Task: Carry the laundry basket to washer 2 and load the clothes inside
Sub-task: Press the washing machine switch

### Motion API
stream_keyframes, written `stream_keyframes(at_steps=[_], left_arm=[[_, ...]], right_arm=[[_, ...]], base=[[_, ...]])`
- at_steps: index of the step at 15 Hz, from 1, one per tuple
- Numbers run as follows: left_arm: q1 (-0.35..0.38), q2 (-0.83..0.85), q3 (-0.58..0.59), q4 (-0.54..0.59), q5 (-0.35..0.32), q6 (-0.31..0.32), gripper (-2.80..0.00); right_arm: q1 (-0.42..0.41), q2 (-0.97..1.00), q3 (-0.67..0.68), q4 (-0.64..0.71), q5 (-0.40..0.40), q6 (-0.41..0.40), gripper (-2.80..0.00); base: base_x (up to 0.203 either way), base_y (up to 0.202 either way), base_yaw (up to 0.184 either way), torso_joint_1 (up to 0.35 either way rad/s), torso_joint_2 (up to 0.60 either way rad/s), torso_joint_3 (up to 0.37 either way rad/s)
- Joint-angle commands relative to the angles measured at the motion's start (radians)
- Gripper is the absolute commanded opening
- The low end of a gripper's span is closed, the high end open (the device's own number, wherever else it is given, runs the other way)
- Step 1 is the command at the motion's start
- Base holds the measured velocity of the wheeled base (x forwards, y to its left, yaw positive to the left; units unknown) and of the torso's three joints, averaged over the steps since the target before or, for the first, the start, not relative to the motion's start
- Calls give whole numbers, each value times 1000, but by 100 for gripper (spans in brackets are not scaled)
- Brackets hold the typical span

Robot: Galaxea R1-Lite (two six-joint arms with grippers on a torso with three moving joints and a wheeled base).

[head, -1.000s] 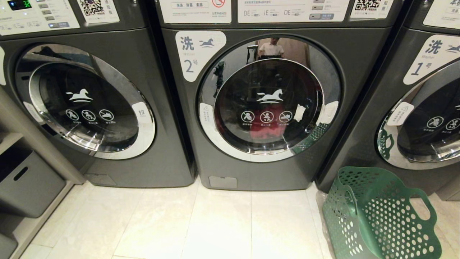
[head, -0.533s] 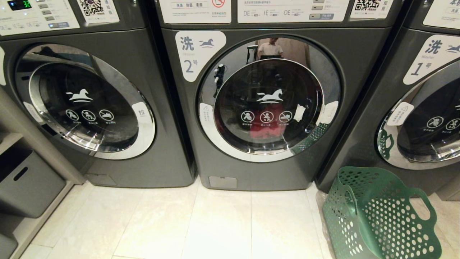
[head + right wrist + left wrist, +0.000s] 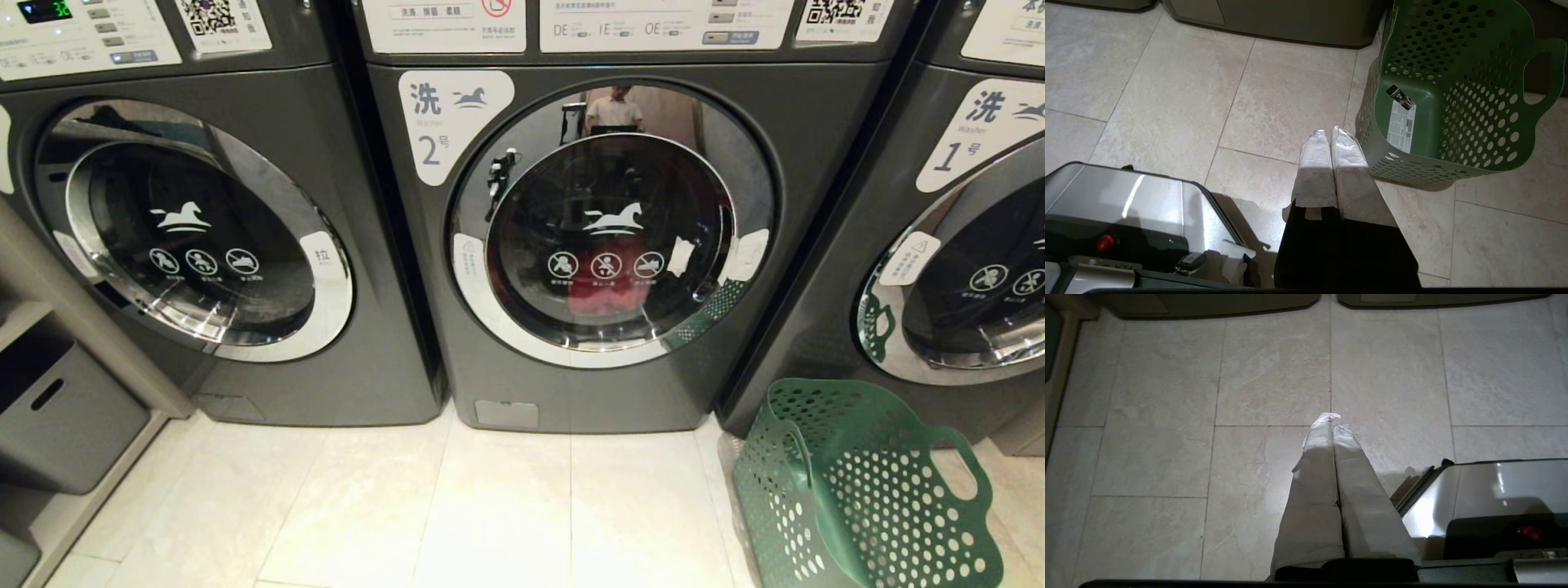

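Washer 2 [image 3: 604, 229] stands in the middle of the head view with its round chrome-rimmed door closed. A pink-red piece of the clothes [image 3: 600, 296] shows low behind the glass. The green laundry basket [image 3: 865, 482] sits on the floor at the lower right, in front of the neighbouring washer. Inside the laundry basket [image 3: 1453, 94] I see only a paper label. Neither arm appears in the head view. My left gripper [image 3: 1333, 421] hangs shut and empty over bare tiles. My right gripper [image 3: 1330, 132] is shut and empty too, just beside the basket's near corner.
Washer 1 [image 3: 963, 245] stands at the right, and a like washer without a number [image 3: 196, 237] at the left. A grey bin [image 3: 57, 412] sits in low shelving at the far left. My own base [image 3: 1494, 498] [image 3: 1126, 196] shows in both wrist views.
Only the small reflection of an arm in washer 2's chrome door rim has shifted. The washers, the basket and the garment behind the glass stay where they were.
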Motion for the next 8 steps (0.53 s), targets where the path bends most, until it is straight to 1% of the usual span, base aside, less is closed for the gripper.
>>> stream_keyframes(at_steps=[1,2,3,5,6,7,8], left_arm=[[122,-12,3,4,-14,21,-280],[149,-21,9,0,-37,32,-280],[143,-28,24,-34,-75,40,-280],[133,-31,31,-52,-73,27,-280],[103,-41,30,-49,-74,26,-280],[45,-59,28,-46,-74,25,-280],[13,-77,27,-42,-74,23,-280]], right_arm=[[1,5,0,1,0,-1,-280],[1,3,0,-1,0,2,-280],[1,5,2,-3,1,6,-280],[1,3,3,-6,0,9,-280],[1,3,3,-5,0,8,-280],[1,4,2,-4,0,2,-280],[1,3,2,-4,0,-4,-280]], base=[[0,0,0,0,0,0],[0,0,0,0,0,0],[0,0,0,0,0,0],[0,0,0,0,0,0],[0,0,0,0,0,0],[0,0,0,0,0,0],[0,0,0,0,0,0]])
